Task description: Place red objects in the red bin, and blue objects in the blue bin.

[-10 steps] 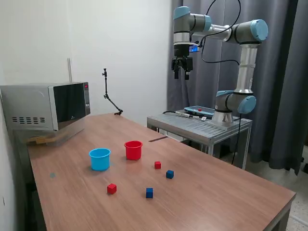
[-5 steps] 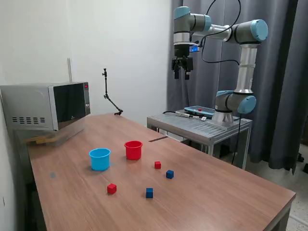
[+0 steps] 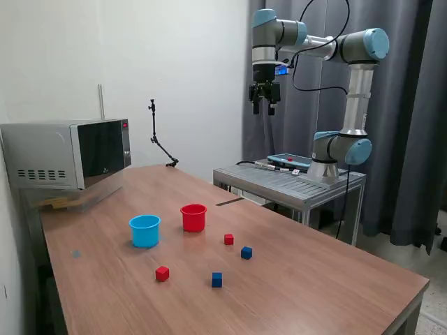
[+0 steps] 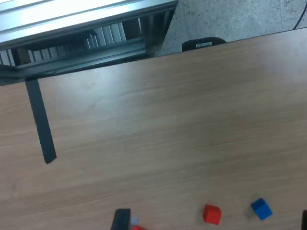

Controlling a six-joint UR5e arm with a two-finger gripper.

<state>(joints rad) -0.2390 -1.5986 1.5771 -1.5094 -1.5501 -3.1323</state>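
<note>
— How is the table (image 3: 314, 279) laid out?
— The blue bin (image 3: 144, 230) and red bin (image 3: 193, 217) are set side by side, with red cubes (image 3: 228, 239) and blue cubes (image 3: 246, 252) scattered nearby.
— And the gripper (image 3: 264, 106)?
— It is held high above, apart from everything; its jaws appear parted, nothing grasped.

A robotics lab: a UR5e arm (image 3: 349, 84) bolted to a metal stand (image 3: 293, 183) beside a wooden table (image 3: 314, 279), grey curtains (image 3: 412, 125), and a microwave (image 3: 70, 152) as a prop.
</note>
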